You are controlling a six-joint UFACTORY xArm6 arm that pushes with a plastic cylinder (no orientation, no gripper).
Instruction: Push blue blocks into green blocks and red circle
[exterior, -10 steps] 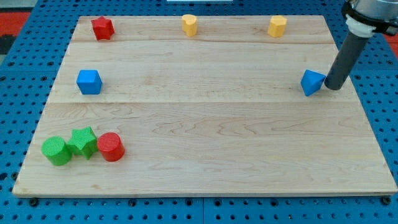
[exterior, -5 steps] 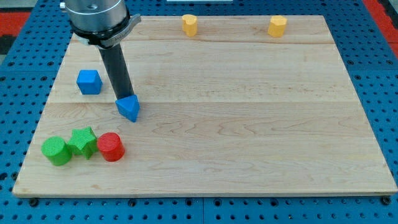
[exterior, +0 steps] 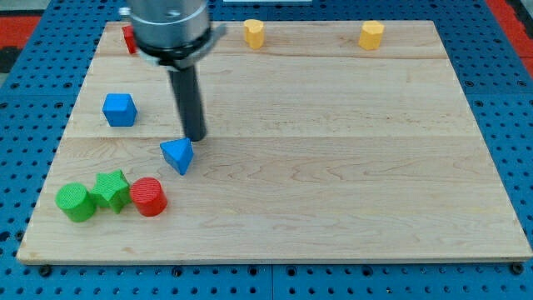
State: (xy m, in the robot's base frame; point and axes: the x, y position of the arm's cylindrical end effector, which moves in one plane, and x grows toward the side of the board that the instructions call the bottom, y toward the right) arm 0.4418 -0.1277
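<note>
showing blue triangle [exterior: 177, 155], pointed, just below my tip [exterior: 195, 137]

A pale wooden board [exterior: 333, 192] fills most of the view; it is made of long planks laid side by side, their seams running from the view's left to the view's right; the grain is fine and light, with faint darker streaks. Beneath it lies a blue perforated surface [exterior: 25, 133], dotted with regular rows of small holes, showing on all four sides of the board; a patch of red perforated surface [exterior: 21, 29] sits at the view's top left, and another shows at the top right corner [exterior: 515, 12]; the light is even and soft.
</note>
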